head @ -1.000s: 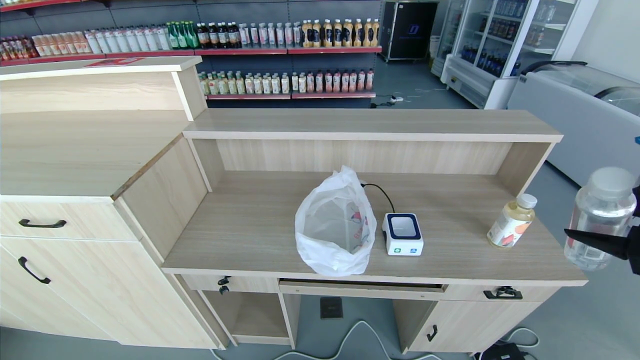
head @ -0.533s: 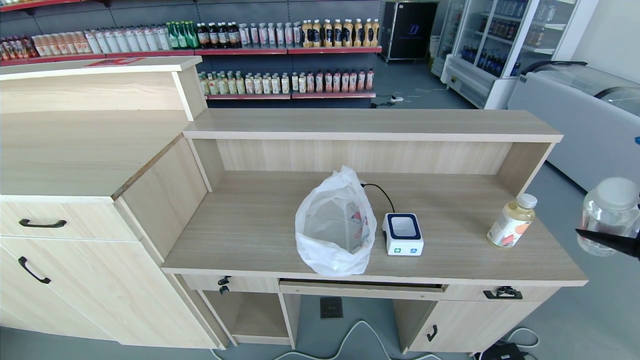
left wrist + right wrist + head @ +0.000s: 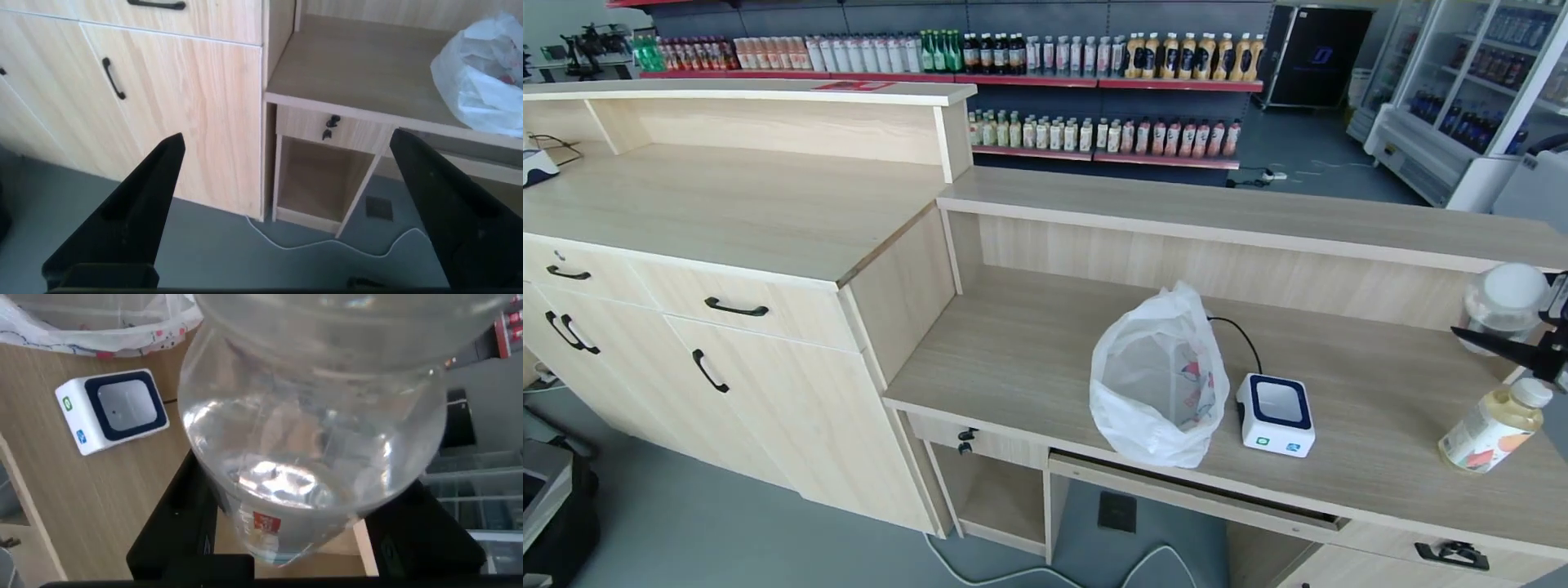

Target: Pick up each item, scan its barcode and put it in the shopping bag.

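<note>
- Clear bottle (image 3: 1503,304), white cap, pinched at its body by the right gripper (image 3: 1515,327); one dark finger crosses its front. The lower part is hidden in the head view, so it only probably hangs free of the counter (image 3: 1029,351).
- Yellow juice bottle (image 3: 1491,429) stands tilted on the counter, at 6 o'clock of the held bottle.
- Scanner (image 3: 1276,412) just beside the shopping bag (image 3: 1160,380), at its 3 o'clock; bag mouth open upward.
- Juice bottle at 3 o'clock of the scanner, well apart.
- Left gripper (image 3: 282,212) spread wide, holding nothing, above the floor before the cabinet doors.
</note>
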Robot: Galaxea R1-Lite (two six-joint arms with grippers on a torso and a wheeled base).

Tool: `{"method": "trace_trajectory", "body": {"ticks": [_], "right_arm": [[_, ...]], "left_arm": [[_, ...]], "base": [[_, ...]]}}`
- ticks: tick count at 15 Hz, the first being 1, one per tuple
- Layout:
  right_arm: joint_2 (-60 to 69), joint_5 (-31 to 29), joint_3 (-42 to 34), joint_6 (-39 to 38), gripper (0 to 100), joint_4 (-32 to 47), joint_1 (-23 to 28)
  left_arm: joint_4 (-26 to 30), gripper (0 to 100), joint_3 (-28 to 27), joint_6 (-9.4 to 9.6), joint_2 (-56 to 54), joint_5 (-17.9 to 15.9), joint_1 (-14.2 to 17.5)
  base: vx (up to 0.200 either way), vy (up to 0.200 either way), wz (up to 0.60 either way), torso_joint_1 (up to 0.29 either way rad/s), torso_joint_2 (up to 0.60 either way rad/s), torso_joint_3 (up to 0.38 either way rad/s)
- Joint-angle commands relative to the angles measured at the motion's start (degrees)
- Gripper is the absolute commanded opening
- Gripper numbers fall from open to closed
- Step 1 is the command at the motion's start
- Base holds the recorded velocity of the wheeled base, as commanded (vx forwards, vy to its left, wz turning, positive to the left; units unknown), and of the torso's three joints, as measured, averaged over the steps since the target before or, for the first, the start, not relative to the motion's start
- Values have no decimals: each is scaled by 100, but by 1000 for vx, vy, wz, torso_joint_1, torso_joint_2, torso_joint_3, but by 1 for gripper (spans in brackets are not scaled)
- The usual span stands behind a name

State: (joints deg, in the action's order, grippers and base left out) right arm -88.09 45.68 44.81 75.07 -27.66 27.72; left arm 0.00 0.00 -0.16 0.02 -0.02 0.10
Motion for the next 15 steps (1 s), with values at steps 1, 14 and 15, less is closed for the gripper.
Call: {"method": "trace_trajectory", "body": {"ticks": [1,14,15], "right_arm": [[-666,20,195,-10,0,-257,-135],[-2757,275,274,-186,0,-2068,-856],[-2828,275,274,-194,0,-2156,-891]], "left_arm": [[0,100,0,-2,-2,2,-1],[0,100,0,-2,-2,2,-1],[0,100,0,-2,-2,2,-1]], "base": [[0,0,0,0,0,0],[0,0,0,0,0,0],[0,0,0,0,0,0]]}}
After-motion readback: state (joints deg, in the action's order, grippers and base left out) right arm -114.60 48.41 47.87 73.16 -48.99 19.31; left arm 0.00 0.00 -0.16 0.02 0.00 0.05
